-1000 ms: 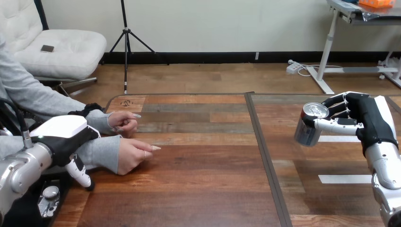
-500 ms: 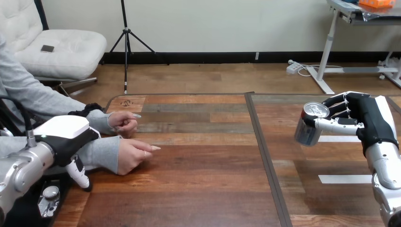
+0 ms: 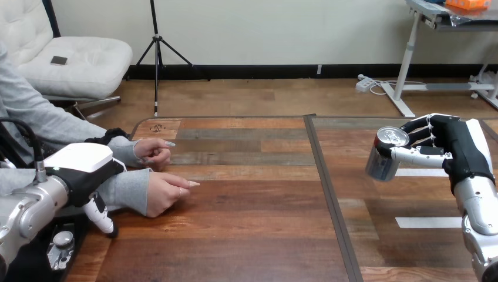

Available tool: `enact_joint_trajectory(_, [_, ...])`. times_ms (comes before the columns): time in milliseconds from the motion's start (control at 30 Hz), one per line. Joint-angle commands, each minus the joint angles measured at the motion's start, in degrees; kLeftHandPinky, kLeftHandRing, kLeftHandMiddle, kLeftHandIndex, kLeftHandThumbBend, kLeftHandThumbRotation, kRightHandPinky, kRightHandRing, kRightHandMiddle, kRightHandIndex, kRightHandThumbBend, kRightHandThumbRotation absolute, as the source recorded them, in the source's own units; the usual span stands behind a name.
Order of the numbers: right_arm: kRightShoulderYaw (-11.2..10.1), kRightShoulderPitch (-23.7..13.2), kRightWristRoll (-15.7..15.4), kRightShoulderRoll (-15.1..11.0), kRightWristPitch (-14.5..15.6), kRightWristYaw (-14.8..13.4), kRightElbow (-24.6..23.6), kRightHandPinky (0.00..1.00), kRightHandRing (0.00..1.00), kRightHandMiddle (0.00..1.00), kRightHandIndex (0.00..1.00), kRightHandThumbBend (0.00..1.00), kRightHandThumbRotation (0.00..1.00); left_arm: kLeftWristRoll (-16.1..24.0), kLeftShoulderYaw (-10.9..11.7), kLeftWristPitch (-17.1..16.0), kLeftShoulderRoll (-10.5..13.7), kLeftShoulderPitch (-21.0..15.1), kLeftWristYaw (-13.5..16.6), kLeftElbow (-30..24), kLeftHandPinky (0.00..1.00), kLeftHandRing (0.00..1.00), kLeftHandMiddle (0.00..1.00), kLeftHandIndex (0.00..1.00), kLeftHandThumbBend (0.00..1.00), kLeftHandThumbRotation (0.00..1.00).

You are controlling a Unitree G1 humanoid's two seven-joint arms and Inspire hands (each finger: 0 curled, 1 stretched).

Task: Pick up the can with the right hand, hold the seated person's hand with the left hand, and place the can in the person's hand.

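Observation:
A silver can hangs tilted above the right part of the table, with my right hand shut on it from the right, thumb across its front. At the left edge my left hand hovers over the grey sleeve of the person's nearer arm, one finger pointing down beside the sleeve without curling round it. The person's nearer hand rests on the table, loosely closed, pointing right. The person's farther hand lies just behind it, curled.
The wooden table has a dark seam running front to back between the person's hands and the can. White tape strips lie on its right part, below my right hand.
My left hand has crept slightly to the right over the person's sleeve. The right hand and the can have stayed where they were.

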Motion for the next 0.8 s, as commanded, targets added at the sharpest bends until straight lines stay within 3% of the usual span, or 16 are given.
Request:
enact_joint_trajectory(0, [-1.04, -4.26, 0.87, -0.34, -1.51, -0.60, -3.01, 0.35, 0.38, 0.44, 0.43, 0.82, 0.00, -1.96, 0.87, -0.75, 0.63, -3.63, 0.62, -0.67, 0.56, 0.64, 0.67, 0.66, 0.96, 0.06])
enact_joint_trajectory(333, [-1.04, -4.36, 0.87, -0.40, -0.84, -0.62, -3.10, 0.36, 0.39, 0.44, 0.44, 0.82, 0.00, -5.57, 1.97, -4.17, 0.07, -3.19, 2.18, 0.77, 0.36, 0.43, 0.51, 0.51, 0.85, 0.00])
enact_joint_trajectory(467, [-0.98, -4.36, 0.81, -0.47, -1.10, -0.50, -3.08, 0.37, 0.39, 0.44, 0.44, 0.81, 0.00, -6.23, 1.85, -5.23, -0.06, -3.05, 4.14, 1.54, 0.32, 0.38, 0.46, 0.47, 0.84, 0.00])
enact_joint_trajectory(767, [-1.05, -4.34, 0.92, -0.45, -1.45, -0.26, -2.97, 0.38, 0.39, 0.43, 0.43, 0.81, 0.00, -8.60, 2.25, -6.65, -0.45, -2.91, 5.47, 2.71, 0.25, 0.32, 0.40, 0.41, 0.80, 0.00])
